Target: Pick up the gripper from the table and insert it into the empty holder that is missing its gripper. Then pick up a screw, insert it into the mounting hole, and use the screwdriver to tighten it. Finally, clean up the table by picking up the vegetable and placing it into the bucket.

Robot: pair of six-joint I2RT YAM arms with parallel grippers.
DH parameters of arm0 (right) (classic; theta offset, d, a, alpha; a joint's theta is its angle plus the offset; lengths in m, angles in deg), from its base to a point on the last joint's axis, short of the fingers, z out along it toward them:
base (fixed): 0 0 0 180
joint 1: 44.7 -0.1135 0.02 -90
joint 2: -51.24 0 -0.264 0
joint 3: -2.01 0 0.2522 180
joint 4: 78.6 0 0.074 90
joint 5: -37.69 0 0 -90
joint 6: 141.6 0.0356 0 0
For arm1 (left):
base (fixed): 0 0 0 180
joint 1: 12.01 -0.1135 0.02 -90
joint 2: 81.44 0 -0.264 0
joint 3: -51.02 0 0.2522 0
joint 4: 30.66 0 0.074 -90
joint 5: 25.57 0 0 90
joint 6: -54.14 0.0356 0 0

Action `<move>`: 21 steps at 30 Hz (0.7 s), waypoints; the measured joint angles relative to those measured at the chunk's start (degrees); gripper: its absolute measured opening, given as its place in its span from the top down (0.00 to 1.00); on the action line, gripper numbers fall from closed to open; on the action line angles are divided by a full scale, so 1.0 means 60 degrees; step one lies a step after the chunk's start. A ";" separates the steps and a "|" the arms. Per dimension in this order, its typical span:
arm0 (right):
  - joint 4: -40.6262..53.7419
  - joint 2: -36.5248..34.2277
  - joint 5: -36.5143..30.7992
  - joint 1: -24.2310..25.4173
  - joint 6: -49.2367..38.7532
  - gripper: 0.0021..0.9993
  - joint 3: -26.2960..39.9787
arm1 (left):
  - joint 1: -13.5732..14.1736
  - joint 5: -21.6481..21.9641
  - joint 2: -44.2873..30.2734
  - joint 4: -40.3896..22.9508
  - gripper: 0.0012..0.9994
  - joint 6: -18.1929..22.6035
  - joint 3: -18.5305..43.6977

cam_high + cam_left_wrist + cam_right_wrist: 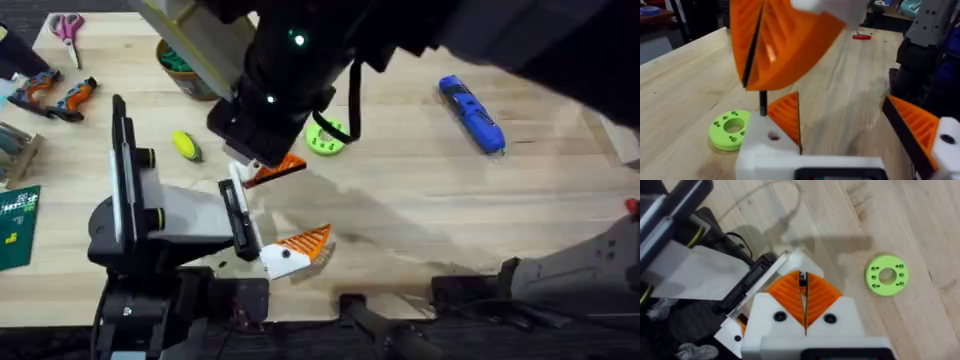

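My right gripper (270, 168) (802, 282) reaches across the table, its orange pads (775, 45) shut on a thin black screw (762, 102) (801, 279). The screw's lower end meets the top of the white holder (762, 142), which is one finger of my left gripper (285, 210) (845, 125). An orange gripper wedge (786, 116) sits on that holder, beside a round hole (773, 136). The left gripper is open. The blue screwdriver (470, 112) lies far right. The yellow-green vegetable (186, 145) lies left of the arms. The bucket (180, 72) stands behind it, partly hidden.
A green disc with holes (325, 138) (730, 129) (886, 275) lies just past the grippers. Scissors (68, 28), orange-and-black tools (55, 95) and a green circuit board (18, 225) are at the far left. Bare wood stretches across the middle and right.
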 joint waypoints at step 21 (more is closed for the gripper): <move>0.0114 -0.0121 -0.0135 -0.0273 0.0221 1.00 0.0000 | 0.0000 0.0000 0.0000 0.0000 0.01 0.0000 0.0000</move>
